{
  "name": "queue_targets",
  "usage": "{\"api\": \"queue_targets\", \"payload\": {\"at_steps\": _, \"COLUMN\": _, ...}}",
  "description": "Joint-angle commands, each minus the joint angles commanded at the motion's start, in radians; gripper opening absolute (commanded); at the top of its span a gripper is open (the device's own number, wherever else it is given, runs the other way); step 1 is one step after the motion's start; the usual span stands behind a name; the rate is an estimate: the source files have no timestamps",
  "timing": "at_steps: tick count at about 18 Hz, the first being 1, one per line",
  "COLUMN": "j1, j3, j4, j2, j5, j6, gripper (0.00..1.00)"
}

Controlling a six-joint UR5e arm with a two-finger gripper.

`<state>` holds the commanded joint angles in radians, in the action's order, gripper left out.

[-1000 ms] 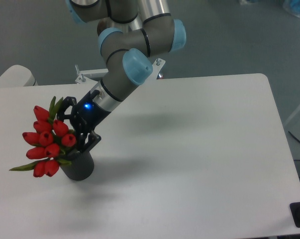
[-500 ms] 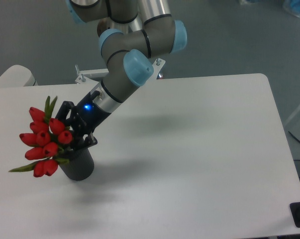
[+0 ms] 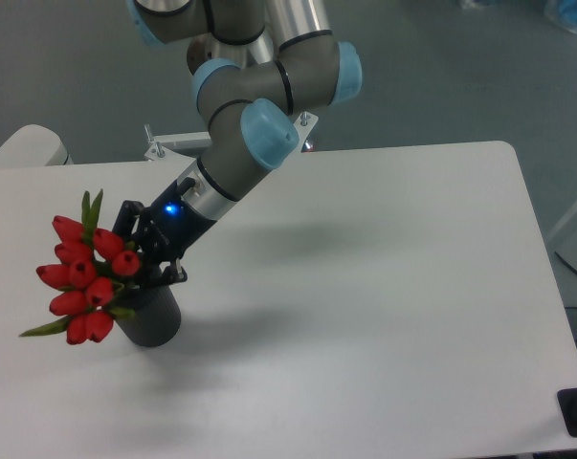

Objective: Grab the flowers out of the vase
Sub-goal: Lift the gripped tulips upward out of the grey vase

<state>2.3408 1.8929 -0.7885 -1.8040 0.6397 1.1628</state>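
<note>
1. The gripper [image 3: 146, 251] sits among the stems of the flowers [image 3: 82, 277] — whether its black fingers actually press the stems cannot be made out.
2. The stems are hidden behind the buds and the gripper.
3. The top opening of the vase [image 3: 151, 319] is covered by buds, leaves and fingers.
4. The arm [image 3: 245, 105] is cut off by the top edge — its base is unseen.
5. The table [image 3: 384, 287] runs past the bottom and left edges.

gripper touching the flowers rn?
Cannot tell. In the only camera view the gripper overlaps the stems of the flowers just above the vase, but its dark fingers hide any contact or gap.
</note>
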Motion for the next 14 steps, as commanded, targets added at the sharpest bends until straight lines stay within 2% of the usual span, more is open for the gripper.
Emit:
{"api": "queue_targets", "payload": {"at_steps": 7, "j1": 0.008, "j3": -0.009, "j4": -0.002, "j2": 0.015, "j5": -0.018, "j6": -0.017, "gripper": 0.34}}
{"api": "queue_targets", "payload": {"at_steps": 14, "j1": 0.017, "j3": -0.041, "j4": -0.002, "j2": 0.049, "j5": -0.069, "j6": -0.103, "gripper": 0.34}}
